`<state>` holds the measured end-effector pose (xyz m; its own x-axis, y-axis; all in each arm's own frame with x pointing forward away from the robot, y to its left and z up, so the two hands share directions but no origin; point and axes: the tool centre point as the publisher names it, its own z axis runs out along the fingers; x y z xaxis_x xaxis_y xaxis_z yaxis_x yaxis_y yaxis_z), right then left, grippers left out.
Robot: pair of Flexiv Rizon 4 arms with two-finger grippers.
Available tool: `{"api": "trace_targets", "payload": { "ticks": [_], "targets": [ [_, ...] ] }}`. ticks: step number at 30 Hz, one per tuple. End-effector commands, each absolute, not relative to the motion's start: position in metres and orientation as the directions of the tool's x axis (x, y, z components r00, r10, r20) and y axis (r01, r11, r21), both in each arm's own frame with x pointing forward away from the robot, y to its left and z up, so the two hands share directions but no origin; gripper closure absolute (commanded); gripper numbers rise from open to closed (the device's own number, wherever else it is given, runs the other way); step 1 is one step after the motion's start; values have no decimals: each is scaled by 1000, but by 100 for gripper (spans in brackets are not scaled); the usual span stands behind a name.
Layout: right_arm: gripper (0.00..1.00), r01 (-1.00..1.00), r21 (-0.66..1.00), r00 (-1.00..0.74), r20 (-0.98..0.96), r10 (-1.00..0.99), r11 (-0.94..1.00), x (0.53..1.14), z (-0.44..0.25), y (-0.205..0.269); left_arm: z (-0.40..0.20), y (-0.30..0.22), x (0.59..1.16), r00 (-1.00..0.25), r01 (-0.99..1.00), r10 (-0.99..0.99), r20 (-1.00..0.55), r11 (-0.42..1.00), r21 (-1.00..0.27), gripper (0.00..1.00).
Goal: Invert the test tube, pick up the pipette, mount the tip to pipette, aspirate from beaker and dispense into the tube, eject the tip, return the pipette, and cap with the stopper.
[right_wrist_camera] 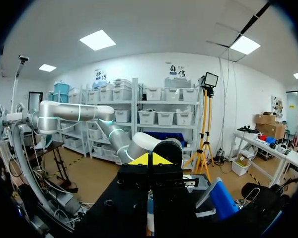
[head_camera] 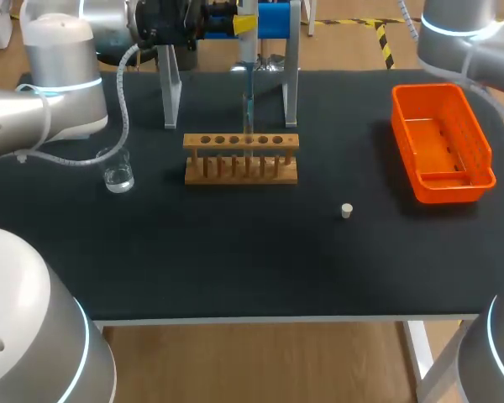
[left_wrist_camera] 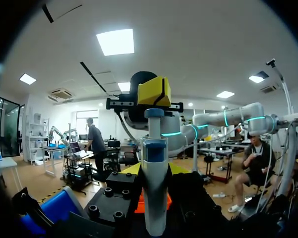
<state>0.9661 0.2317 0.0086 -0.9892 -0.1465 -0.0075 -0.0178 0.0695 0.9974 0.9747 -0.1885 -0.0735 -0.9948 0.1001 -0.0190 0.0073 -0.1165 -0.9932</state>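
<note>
Over the back of the table [head_camera: 235, 269], above the wooden rack [head_camera: 240, 176], my left gripper [left_wrist_camera: 154, 169] is clamped on the pipette [left_wrist_camera: 154, 198], which stands upright between its yellow tips. My right gripper [right_wrist_camera: 149, 158] has its fingers pressed together with nothing between them. In the left wrist view it sits directly over the pipette's top end, touching or nearly so; I can't tell which. In the head view the pipette's thin lower end points down at one of the rack's middle holes, and I can't make out the test tube there. The beaker [head_camera: 118, 175] stands near the rack on my left. The stopper [head_camera: 346, 210] lies in front of the rack to my right, apart from the orange basket [head_camera: 454, 190].
</note>
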Motion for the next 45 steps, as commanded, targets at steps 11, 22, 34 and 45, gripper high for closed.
{"api": "trace_targets", "payload": {
  "ticks": [11, 22, 34, 45],
  "targets": [
    [100, 4, 996, -989, 16, -146, 85, 975, 0, 244, -74, -188, 977, -994, 7, 107, -20, -117, -993, 100],
    [100, 15, 995, -989, 28, -145, 95, 976, -6, 247, -74, -188, 977, -994, 7, 107, -20, -117, -993, 100],
    [100, 22, 995, -989, 36, -141, 102, 974, -11, 245, -74, -188, 977, -994, 7, 107, -20, -117, -993, 100],
    [100, 29, 993, -989, 45, -142, 114, 973, -19, 246, -74, -188, 977, -994, 7, 107, -20, -117, -993, 100]
  ]
}}
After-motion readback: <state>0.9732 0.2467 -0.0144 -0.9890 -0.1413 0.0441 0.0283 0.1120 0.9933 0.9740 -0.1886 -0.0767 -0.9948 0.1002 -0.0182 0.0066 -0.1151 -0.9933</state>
